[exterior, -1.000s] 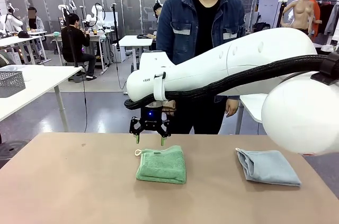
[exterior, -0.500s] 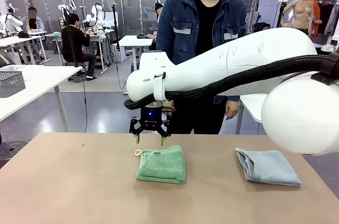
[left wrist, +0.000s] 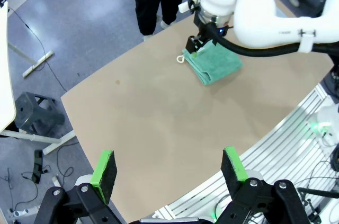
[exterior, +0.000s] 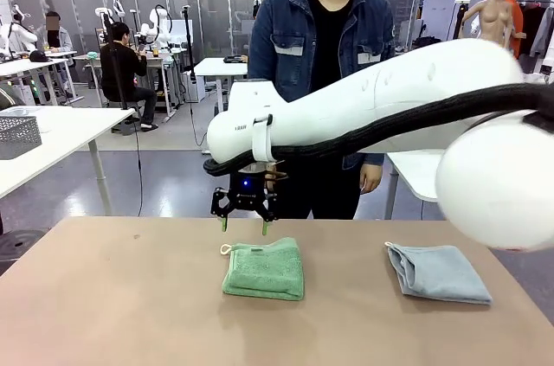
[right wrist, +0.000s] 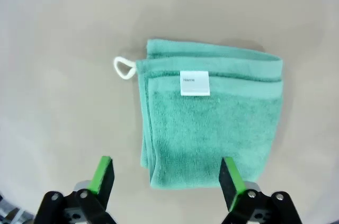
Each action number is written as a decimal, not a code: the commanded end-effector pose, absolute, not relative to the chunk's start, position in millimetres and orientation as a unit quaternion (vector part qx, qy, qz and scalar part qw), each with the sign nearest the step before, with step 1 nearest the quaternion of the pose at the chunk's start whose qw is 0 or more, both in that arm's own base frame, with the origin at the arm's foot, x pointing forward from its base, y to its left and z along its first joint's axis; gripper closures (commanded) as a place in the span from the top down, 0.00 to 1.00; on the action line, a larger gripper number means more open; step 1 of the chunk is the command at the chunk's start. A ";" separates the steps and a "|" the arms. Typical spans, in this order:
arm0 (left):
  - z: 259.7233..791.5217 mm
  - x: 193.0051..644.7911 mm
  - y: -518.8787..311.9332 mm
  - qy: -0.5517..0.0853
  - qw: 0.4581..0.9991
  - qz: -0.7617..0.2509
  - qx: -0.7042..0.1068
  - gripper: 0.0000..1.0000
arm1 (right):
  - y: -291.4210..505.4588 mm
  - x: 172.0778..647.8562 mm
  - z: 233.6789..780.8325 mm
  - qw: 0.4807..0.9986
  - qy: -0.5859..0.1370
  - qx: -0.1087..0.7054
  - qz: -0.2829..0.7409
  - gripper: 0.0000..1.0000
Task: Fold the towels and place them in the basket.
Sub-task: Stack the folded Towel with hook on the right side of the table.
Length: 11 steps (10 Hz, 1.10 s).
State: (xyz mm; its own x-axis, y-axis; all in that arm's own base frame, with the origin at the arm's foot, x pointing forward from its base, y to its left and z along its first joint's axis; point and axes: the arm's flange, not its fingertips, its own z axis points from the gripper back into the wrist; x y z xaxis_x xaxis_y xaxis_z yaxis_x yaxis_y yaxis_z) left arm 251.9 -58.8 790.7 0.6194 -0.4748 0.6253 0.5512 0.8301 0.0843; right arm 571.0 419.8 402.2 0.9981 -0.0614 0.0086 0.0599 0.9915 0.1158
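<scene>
A plain tan table (exterior: 112, 297) holds both folded towels. The right gripper (exterior: 244, 226) hangs wide open and empty just beyond the green towel (exterior: 264, 269); the blue-grey towel (exterior: 437, 272) lies well apart from that towel. It should drop straight and pinch every layer.

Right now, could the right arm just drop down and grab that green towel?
Probably yes. The right gripper hangs open above the far edge of the folded green towel, and nothing lies between its fingers and the cloth.
</scene>
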 end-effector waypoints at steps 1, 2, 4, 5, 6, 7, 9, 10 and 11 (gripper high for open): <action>791.0 251.6 -58.8 -0.330 0.897 -0.288 -0.056 1.00 | 363.2 518.6 423.7 0.993 -0.026 0.114 -0.024 1.00; 791.0 251.6 -58.8 -0.330 0.897 -0.288 -0.056 1.00 | 342.3 508.4 417.9 0.990 -0.033 0.135 -0.033 1.00; 791.0 251.6 -58.8 -0.330 0.897 -0.288 -0.056 1.00 | 299.7 506.4 399.0 0.982 -0.027 0.179 -0.049 1.00; 791.0 251.6 -58.8 -0.330 0.897 -0.288 -0.056 1.00 | 277.9 508.6 386.3 0.976 -0.028 0.210 -0.051 1.00; 791.0 251.6 -58.8 -0.330 0.897 -0.288 -0.056 1.00 | 259.0 513.7 374.5 0.967 -0.023 0.250 -0.049 1.00; 791.0 251.6 -58.8 -0.330 0.897 -0.288 -0.056 1.00 | 240.4 522.5 360.4 0.956 -0.014 0.290 -0.046 1.00; 791.0 251.6 -58.8 -0.330 0.897 -0.288 -0.056 1.00 | 215.4 531.9 333.4 0.945 -0.015 0.320 -0.062 1.00; 791.0 251.6 -58.8 -0.330 0.897 -0.288 -0.056 1.00 | 208.1 534.9 319.4 0.939 -0.024 0.337 -0.064 1.00; 791.0 251.6 -58.8 -0.330 0.897 -0.288 -0.056 1.00 | 205.4 534.1 309.8 0.933 -0.035 0.354 -0.053 1.00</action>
